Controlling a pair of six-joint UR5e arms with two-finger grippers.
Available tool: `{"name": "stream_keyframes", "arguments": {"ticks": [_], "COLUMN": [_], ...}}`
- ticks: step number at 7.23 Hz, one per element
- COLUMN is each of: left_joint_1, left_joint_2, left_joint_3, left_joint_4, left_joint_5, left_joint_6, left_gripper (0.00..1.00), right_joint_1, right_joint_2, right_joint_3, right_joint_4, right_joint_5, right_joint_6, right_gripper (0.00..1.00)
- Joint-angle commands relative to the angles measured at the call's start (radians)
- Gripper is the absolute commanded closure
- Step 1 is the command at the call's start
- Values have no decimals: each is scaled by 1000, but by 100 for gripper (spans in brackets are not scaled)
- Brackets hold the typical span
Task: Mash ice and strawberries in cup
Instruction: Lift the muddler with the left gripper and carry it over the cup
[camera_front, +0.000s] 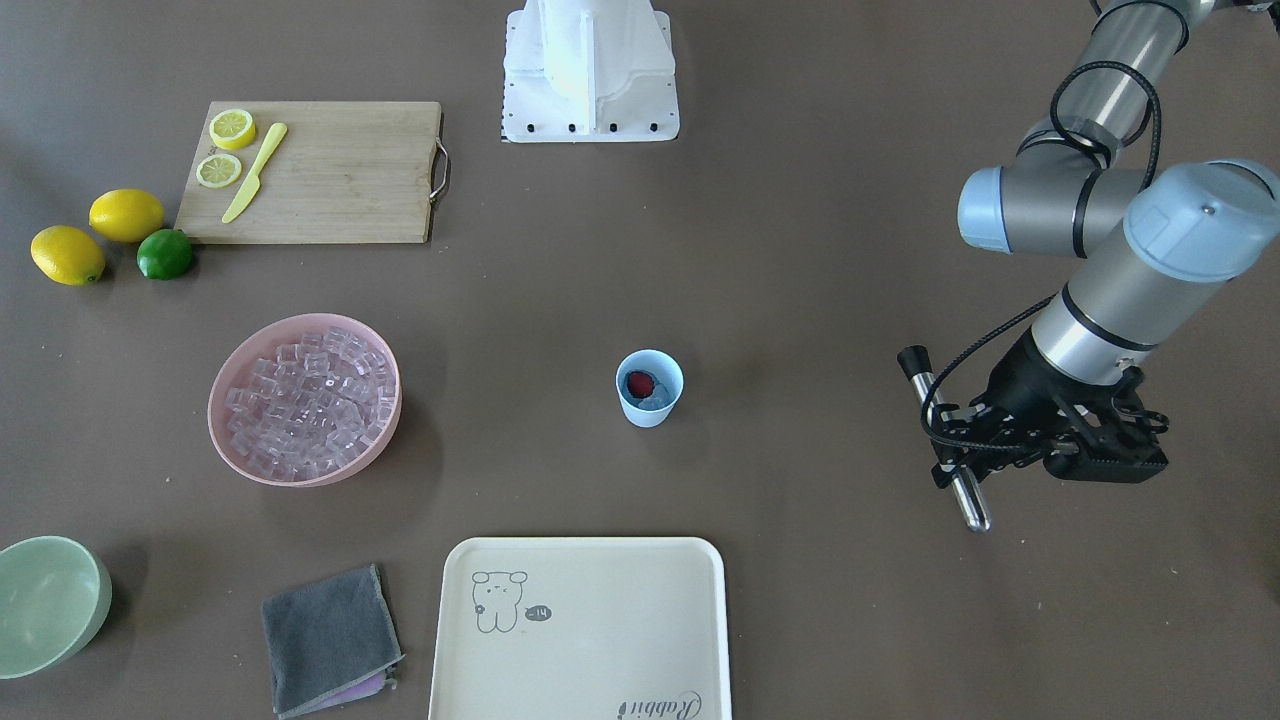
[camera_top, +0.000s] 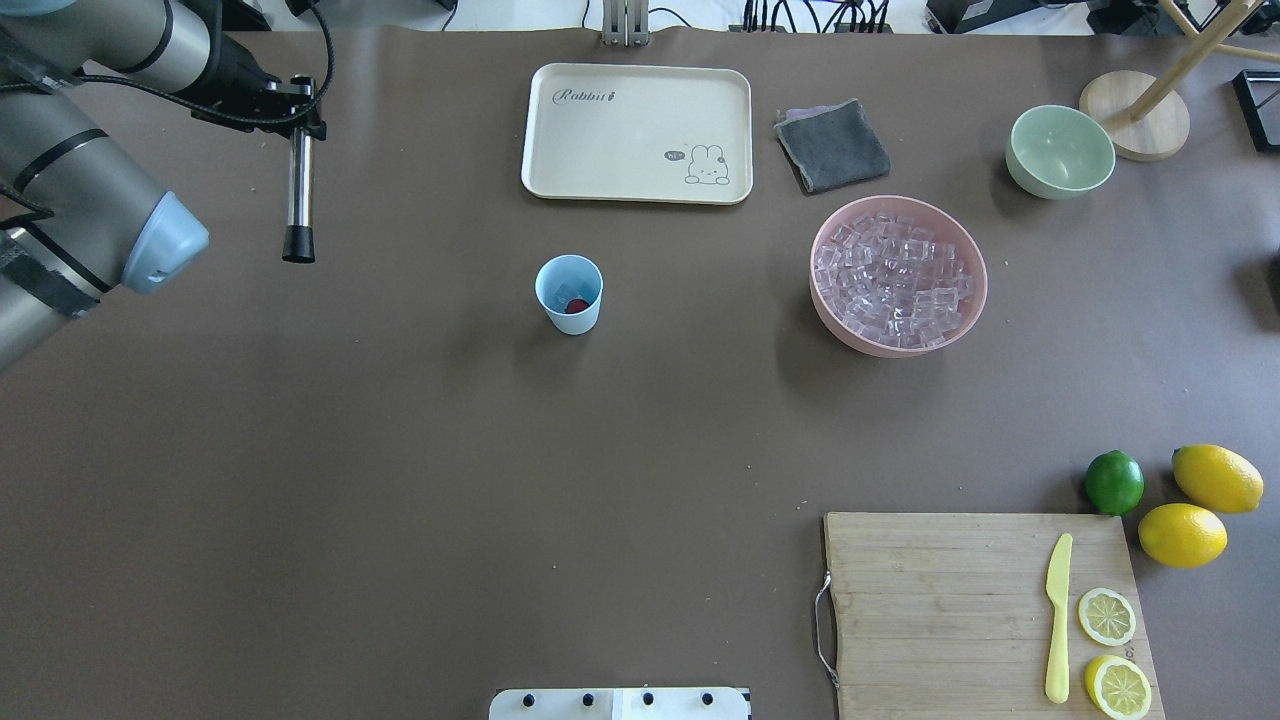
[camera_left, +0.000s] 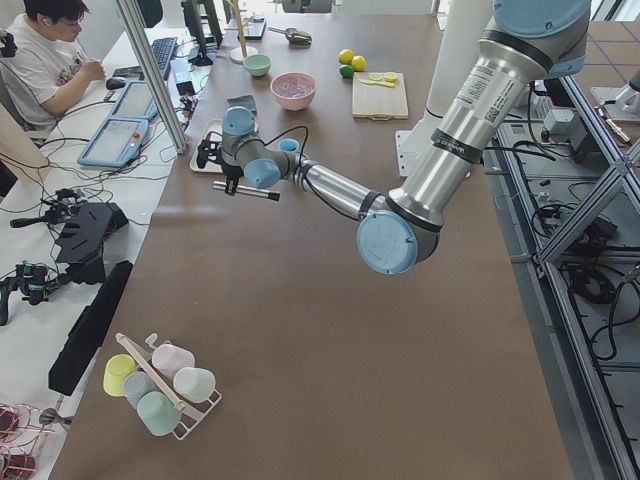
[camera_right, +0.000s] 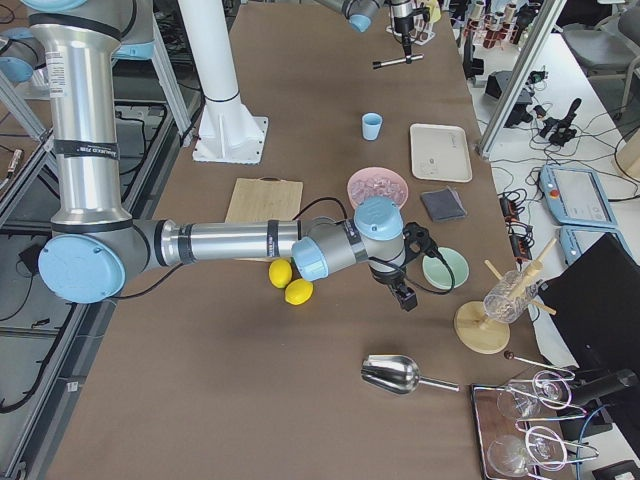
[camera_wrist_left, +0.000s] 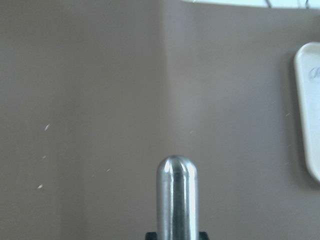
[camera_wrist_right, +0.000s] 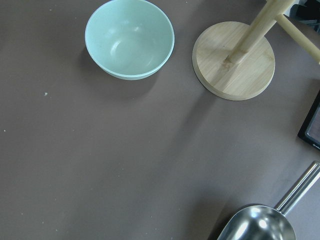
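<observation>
One step in hand, by the look of it: bringing the tool across for mashing. Left claw (camera_top: 298, 116) clamped on a slim steel muddler with a black end (camera_top: 298, 190), held roughly level above the brown surface (camera_top: 400, 450), well apart from the small light-blue plastic cup (camera_top: 570, 293). Cup upright mid-surface, near the cream rectangular tray (camera_top: 620, 130), with a tiny red strawberry (camera_front: 639, 382) at the bottom and seemingly a small clear ice cube (camera_front: 658, 399) beside it. More glossy clear cubes heaped in the round pink bowl (camera_top: 850, 335), off to the other side. Right claw (camera_right: 403, 292) far away near the pale green bowl (camera_wrist_right: 129, 40); wide open. Next, probably: swing the muddler over the cup, tip it upright, lower it inside the rim without knocking so light a cup, then press down
</observation>
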Motion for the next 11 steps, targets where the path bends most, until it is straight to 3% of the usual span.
{"name": "stream_keyframes", "arguments": {"ticks": [1, 4, 8, 10, 11], "left_joint_1": [74, 287, 350, 511, 536], "left_joint_2": [-25, -26, -12, -11, -14], "left_joint_3": [-188, -239, -252, -236, -227], "left_joint_4": [-1, -117, -247, -297, -297], "left_joint_5": [181, 583, 876, 1088, 1101], "left_joint_6": [-155, -190, -215, -227, -230], "left_gripper": [100, 100, 100, 100, 100], "right_joint_1": [2, 1, 2, 1, 1], "right_joint_2": [-3, -9, -12, -17, -19], "right_joint_3": [-7, -18, -29, -27, -26], "right_joint_4": [-3, -2, 3, 5, 6], "right_joint_5": [-5, -3, 0, 2, 3], "right_joint_6": [13, 15, 15, 15, 15], "right_gripper": [1, 1, 1, 1, 1]}}
